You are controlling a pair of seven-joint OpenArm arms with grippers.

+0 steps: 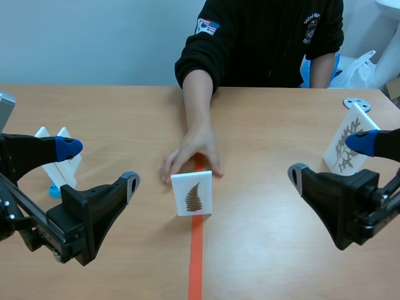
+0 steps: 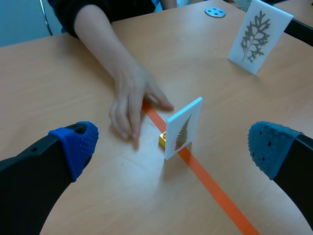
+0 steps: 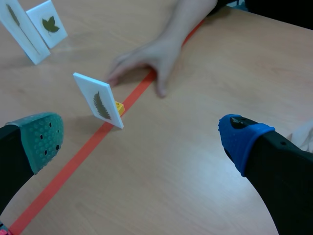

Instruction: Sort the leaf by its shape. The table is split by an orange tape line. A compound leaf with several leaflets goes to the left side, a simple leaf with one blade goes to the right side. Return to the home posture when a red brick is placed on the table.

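Both pairs of jaws are held wide open and empty, low at either side. Between them a white fern-leaf card (image 1: 191, 194) is stood on the orange tape line (image 1: 196, 262), with a person's hand (image 1: 190, 156) just behind it. The card is judged still unsorted, and its move to the left side remains.

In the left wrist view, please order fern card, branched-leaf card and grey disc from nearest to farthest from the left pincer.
1. Fern card, just ahead of the left pincer, on the orange line.
2. Branched-leaf card, far ahead, right-finger side.
3. Grey disc, beyond that card.
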